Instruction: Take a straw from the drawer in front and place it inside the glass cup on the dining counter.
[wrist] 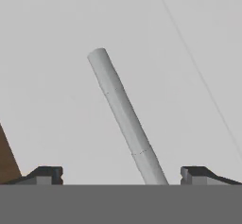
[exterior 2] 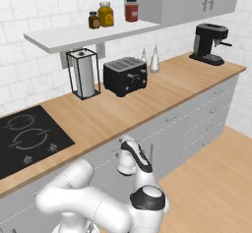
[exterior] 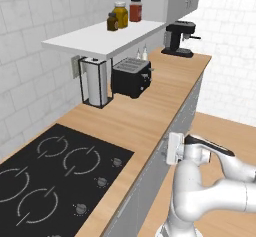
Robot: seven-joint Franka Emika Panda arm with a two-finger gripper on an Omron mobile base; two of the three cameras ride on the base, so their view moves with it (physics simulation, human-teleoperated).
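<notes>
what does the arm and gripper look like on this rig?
Glossy white arm built of rounded, bulbous segments, with dark grey caps at the joints and a dark strip along the wrist link. White hand ending in the gripper: two small dark, blocky fingertips. No external cables or markings visible.
</notes>
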